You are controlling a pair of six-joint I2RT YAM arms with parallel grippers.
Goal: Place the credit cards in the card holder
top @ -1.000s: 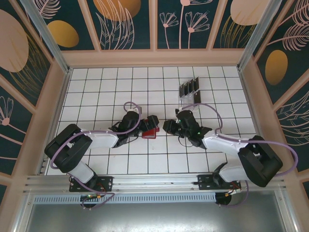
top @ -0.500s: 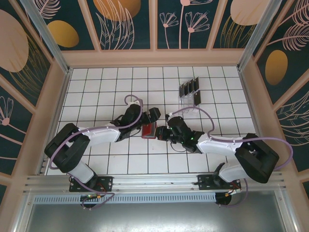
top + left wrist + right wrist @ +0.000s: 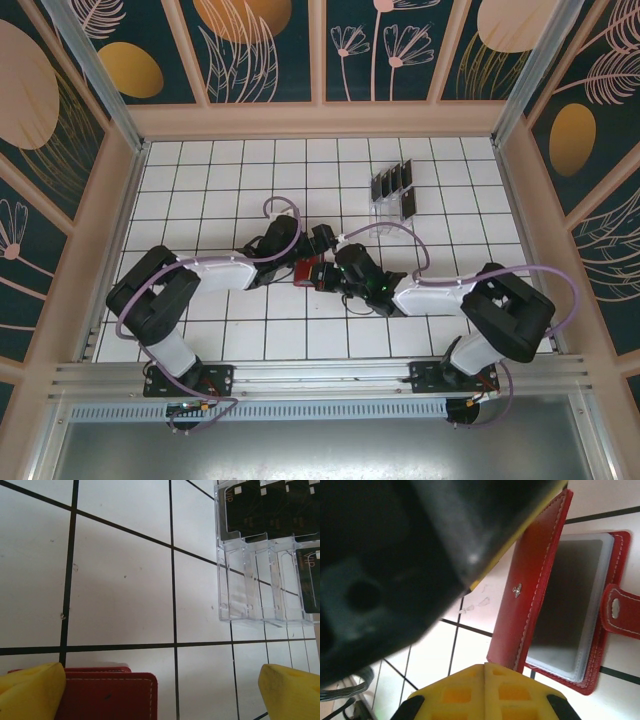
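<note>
As arms closed in on card holder (image 3: 555,605), right gripper (image 3: 485,682) came together; left gripper (image 3: 161,690) stays wide.

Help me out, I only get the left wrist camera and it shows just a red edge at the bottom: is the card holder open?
Observer: Yes. In the right wrist view the card holder lies open, its grey inner sleeve facing up with no black card showing in it.
Operator: And the right arm's fingers?
Observer: The right gripper has its fingers shut, close beside the holder's red cover; nothing shows between them.
</note>
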